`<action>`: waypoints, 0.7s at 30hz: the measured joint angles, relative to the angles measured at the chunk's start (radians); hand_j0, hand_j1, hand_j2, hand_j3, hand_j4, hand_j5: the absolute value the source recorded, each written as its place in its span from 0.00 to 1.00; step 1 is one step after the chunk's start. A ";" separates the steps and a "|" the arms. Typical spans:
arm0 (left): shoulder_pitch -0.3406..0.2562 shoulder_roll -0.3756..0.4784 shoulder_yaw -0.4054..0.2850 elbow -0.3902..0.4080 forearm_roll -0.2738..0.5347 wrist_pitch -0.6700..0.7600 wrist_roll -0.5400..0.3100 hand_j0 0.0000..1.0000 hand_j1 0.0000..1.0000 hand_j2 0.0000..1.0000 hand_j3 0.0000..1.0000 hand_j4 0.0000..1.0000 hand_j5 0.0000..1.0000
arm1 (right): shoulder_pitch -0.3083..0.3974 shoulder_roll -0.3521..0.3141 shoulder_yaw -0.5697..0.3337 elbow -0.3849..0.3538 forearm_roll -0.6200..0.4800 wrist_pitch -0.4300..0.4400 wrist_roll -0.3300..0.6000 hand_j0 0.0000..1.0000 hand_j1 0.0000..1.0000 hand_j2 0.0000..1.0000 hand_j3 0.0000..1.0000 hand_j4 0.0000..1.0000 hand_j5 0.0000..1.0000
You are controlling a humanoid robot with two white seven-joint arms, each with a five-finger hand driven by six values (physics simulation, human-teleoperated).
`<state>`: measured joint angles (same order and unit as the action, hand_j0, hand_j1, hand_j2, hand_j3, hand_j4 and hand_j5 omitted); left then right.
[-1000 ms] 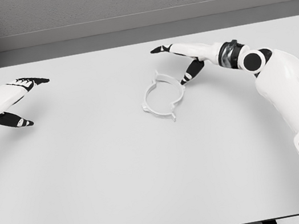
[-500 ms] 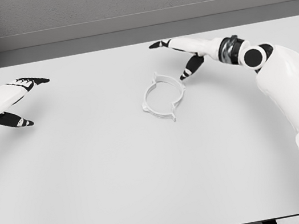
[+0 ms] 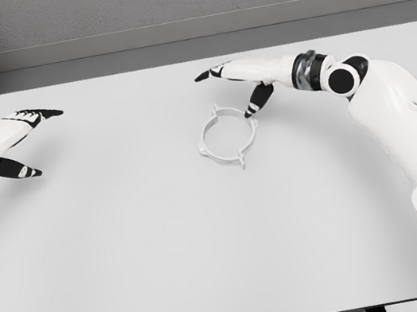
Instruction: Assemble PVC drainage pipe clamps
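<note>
The white surface point(image 3: 173, 275) was bare across its near half. Toward the middle, slightly right of centre, lay the pipe clamp point(image 3: 226, 134), a white ring with small tabs at its rim. It read as a closed loop lying flat, so the two halves looked already joined, though whether they were fully seated could not be told at this size. No other loose parts showed, and nothing was gripping the ring. By that judgement the joining was largely done, and what remained, if anything, was a last press or a release.

Just beyond the ring, at its one o'clock, hung the right hand point(image 3: 248, 84), fingers stretched out and spread, holding nothing; its thumb tip sat close above the ring's far right tab, and contact could not be confirmed. Far off at the ring's nine o'clock, near the surface's left edge, the left hand point(image 3: 16, 141) hovered with fingers likewise extended and empty.

Against the frame a second before, the right hand had swung leftward and a little farther over the ring, the left hand had shifted slightly left, and the ring's far half had shifted slightly nearer, while its near half lay in the same spot.
</note>
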<state>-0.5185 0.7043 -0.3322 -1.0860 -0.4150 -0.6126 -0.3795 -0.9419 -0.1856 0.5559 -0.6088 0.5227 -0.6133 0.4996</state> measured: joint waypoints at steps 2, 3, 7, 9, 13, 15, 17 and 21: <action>0.000 0.000 0.000 -0.001 0.000 0.000 0.000 1.00 1.00 1.00 1.00 1.00 1.00 | -0.009 -0.001 0.000 -0.001 -0.001 0.000 0.001 1.00 1.00 1.00 1.00 1.00 1.00; 0.000 0.000 0.000 0.000 0.000 0.000 0.000 1.00 1.00 1.00 1.00 1.00 1.00 | -0.011 -0.001 -0.002 -0.002 -0.002 0.000 0.000 1.00 1.00 1.00 1.00 1.00 1.00; 0.000 0.000 0.001 0.001 0.000 0.000 0.000 1.00 1.00 1.00 1.00 1.00 1.00 | -0.018 0.014 -0.021 -0.015 -0.006 0.000 -0.001 1.00 1.00 1.00 1.00 1.00 1.00; 0.000 0.000 0.002 0.001 0.000 0.000 0.000 1.00 1.00 1.00 1.00 1.00 1.00 | -0.025 0.032 -0.031 -0.015 -0.005 0.000 -0.001 1.00 1.00 1.00 1.00 1.00 1.00; 0.000 0.000 0.002 0.001 0.000 0.000 0.000 1.00 1.00 1.00 1.00 1.00 1.00 | -0.032 0.062 -0.044 0.000 -0.003 0.000 -0.006 1.00 1.00 1.00 1.00 1.00 1.00; 0.000 0.000 0.002 0.001 0.000 0.000 0.000 1.00 1.00 1.00 1.00 1.00 1.00 | -0.034 0.071 -0.073 0.013 -0.003 0.000 -0.009 1.00 1.00 1.00 1.00 1.00 1.00; 0.000 0.000 0.002 0.001 0.000 0.000 0.000 1.00 1.00 1.00 1.00 1.00 1.00 | -0.052 0.080 -0.101 0.036 -0.002 0.000 -0.018 1.00 1.00 1.00 1.00 1.00 1.00; 0.000 0.000 0.002 0.001 0.000 0.000 0.000 1.00 1.00 1.00 1.00 1.00 1.00 | -0.052 0.093 -0.125 0.059 0.000 0.000 -0.029 1.00 1.00 1.00 1.00 1.00 1.00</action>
<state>-0.5185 0.7048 -0.3304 -1.0846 -0.4150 -0.6126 -0.3795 -0.9940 -0.0924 0.4313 -0.5499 0.5222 -0.6131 0.4707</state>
